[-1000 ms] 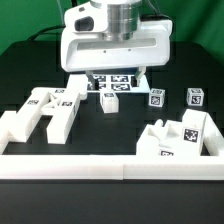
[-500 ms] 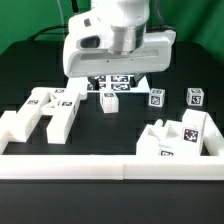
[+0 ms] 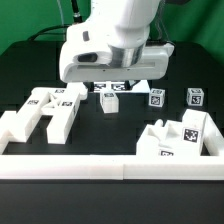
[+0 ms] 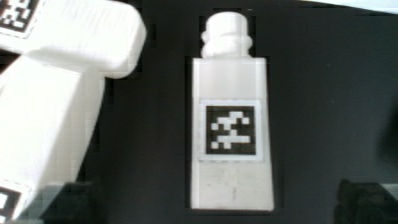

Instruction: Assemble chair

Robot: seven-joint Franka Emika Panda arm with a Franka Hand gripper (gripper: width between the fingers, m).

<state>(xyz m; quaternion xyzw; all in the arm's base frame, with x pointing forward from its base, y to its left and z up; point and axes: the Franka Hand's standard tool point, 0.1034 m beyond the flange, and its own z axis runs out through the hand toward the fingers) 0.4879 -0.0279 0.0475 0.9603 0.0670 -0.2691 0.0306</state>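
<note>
Nearest the camera in the exterior view, the long plain white border wall (image 3: 100, 168) is laid across the black table (image 3: 112, 135), well in front of the chair leg (image 3: 108, 101), which is taken here as the landmark.

Behind the wall, 2 larger chair parts are seen. The H-shaped frame (image 3: 42, 110) lies flat in front of the leg, toward the exterior view's left, with tags on its upper face. The boxy seat piece (image 3: 172, 137) stands in front of the leg, toward the exterior view's right, well apart from it, and tags are carried on its faces.

The leg itself lies flat on the table, directly beneath the arm. In the wrist view it is shown as a long white bar with 1 square tag facing up and a knobbed peg at one end. A corner of the H-shaped frame is seen just beside it, and a dark gap is left between the 2.

The gripper (image 4: 222, 203) is held released. Its dark fingertips (image 4: 377, 198) are spread wide on either side of the leg's plain end, and no contact with the part can be made out.

Beyond the leg, toward the exterior view's right, 2 small tagged blocks (image 3: 156, 97) (image 3: 195, 97) stand apart from each other.

Farthest back and above the leg, the arm's white hand housing (image 3: 110, 55) is tilted.
</note>
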